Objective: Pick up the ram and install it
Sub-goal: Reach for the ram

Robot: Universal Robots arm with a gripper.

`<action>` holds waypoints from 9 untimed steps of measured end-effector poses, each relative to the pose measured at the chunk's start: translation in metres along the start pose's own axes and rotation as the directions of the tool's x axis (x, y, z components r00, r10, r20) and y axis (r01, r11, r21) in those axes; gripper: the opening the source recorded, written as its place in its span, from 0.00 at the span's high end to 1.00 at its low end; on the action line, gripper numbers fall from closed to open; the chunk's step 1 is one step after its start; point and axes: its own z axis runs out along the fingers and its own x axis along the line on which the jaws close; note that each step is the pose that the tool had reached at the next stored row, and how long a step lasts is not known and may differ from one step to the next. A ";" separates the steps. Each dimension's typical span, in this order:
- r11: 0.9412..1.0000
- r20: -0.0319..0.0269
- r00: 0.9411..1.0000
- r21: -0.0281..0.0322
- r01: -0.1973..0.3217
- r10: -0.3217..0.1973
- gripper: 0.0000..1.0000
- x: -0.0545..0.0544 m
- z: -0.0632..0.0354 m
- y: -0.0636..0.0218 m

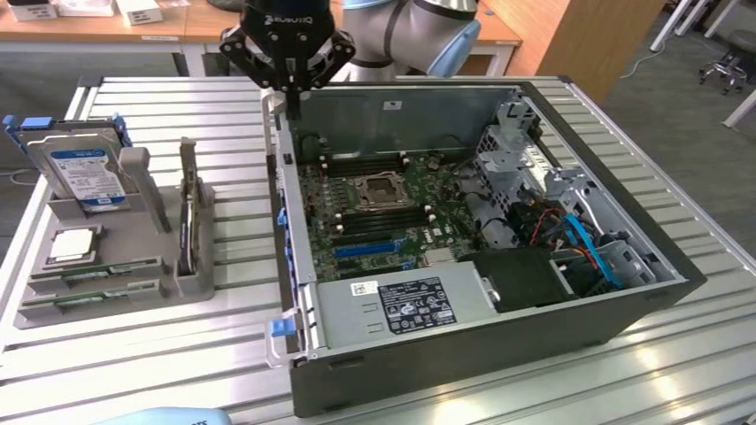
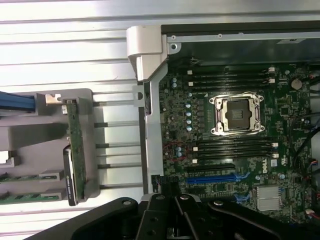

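Two green ram sticks [image 1: 97, 274] lie flat in the front slots of a grey holder [image 1: 148, 292] at the exterior view's left, and their ends [image 2: 20, 178] show in the wrist view. My black gripper [image 1: 290, 104] hangs shut and empty over the back left wall of the open computer case [image 1: 473, 354], well away from the ram. Inside the case lies the motherboard [image 1: 390, 239], with black memory slots [image 2: 232, 148] on both sides of the open processor socket [image 2: 237, 114]. The slots hold no sticks.
The holder also carries a silver hard drive with a blue-white label [image 1: 83, 173], a square processor chip [image 1: 73, 244] and a green board standing on edge [image 2: 76, 145]. Drive cage and cables [image 1: 567, 230] crowd the case's right side. The slatted metal table [image 1: 154, 354] lies all around.
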 end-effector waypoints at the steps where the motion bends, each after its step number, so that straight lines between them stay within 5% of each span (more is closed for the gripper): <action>1: 1.000 0.000 1.000 0.000 0.000 0.000 0.89 0.002 0.0000 -0.0001; 9: 1.000 0.000 1.000 0.000 0.000 0.000 0.89 0.022 -0.0001 -0.0010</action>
